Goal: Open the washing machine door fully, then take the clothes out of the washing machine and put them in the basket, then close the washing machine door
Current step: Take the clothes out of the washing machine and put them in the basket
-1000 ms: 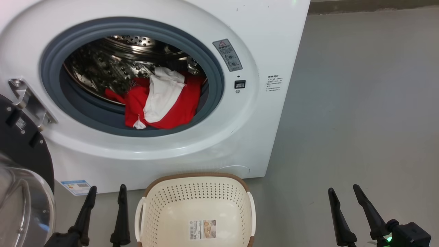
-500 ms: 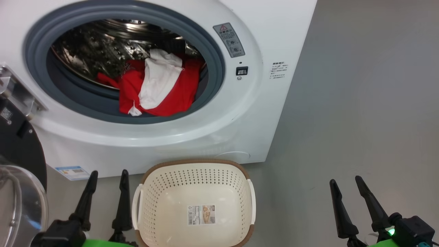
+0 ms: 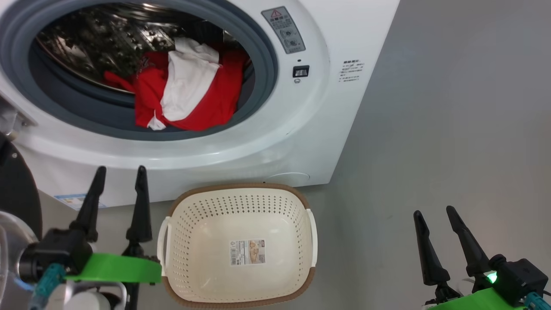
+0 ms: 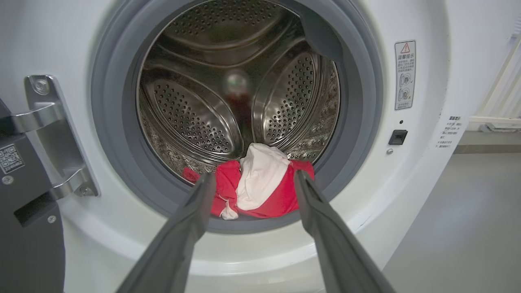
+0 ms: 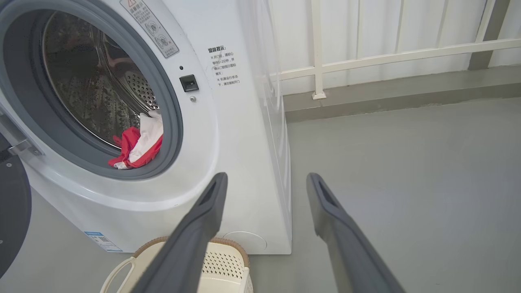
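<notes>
The washing machine (image 3: 301, 142) stands with its door (image 3: 17, 193) swung wide open to the left. Red and white clothes (image 3: 185, 90) lie heaped at the front lip of the steel drum, partly over the grey gasket. On the floor just before the machine sits the cream basket (image 3: 236, 187), with nothing in it but its sticker. My left gripper (image 3: 120, 170) is open left of the basket, and in its wrist view its fingers (image 4: 254, 176) frame the clothes (image 4: 260, 183) from a distance. My right gripper (image 3: 433, 212) is open over bare floor to the right.
Grey floor (image 3: 452, 107) spreads to the right of the machine. A white railing and a low kerb (image 5: 366, 101) run behind it. The open door's black rim (image 5: 12, 207) and metal hinge (image 4: 53, 134) stand close by my left arm.
The head camera has tilted, so the machine sits higher in the picture. My left gripper has pushed forward past the basket's near rim toward the machine. The right gripper has barely moved.
</notes>
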Controlling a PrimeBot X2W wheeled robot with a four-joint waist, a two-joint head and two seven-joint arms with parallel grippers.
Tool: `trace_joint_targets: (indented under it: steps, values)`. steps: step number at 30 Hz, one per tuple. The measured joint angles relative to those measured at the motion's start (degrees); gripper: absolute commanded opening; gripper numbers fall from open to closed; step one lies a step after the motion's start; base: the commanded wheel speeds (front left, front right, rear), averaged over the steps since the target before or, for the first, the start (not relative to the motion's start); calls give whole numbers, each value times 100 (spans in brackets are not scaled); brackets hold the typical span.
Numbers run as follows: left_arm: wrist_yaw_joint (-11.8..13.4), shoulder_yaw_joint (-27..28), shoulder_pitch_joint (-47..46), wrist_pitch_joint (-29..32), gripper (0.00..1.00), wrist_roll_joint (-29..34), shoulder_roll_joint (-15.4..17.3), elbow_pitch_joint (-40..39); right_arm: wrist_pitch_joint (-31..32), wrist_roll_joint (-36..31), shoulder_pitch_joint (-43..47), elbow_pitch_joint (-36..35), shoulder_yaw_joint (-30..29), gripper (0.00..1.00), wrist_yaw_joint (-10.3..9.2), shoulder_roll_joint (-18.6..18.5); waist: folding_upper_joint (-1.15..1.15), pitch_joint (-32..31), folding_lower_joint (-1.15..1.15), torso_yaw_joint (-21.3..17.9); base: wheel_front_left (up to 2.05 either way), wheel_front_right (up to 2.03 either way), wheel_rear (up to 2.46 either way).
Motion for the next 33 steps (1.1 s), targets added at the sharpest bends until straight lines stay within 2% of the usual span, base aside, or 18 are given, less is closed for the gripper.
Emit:
trace_joint_targets:
  steps: [11, 25, 33]
  values:
    - [-290, 79, -1046, 103, 100, -170, 29, 915, 0, 0, -97, -4, -1, 100, 0, -1, 0, 304, 0, -163, 0, 0, 0]
    - [-346, -12, -2364, 388, 100, -172, -52, 2046, 0, 0, -364, -36, 25, 100, 0, -2, 0, 801, 0, -260, 0, 0, 0]
    - [-499, -45, -3110, 502, 100, -157, -51, 2881, 0, 7, -553, -51, 38, 100, 0, -3, 0, 1087, 0, -340, 0, 0, 0]
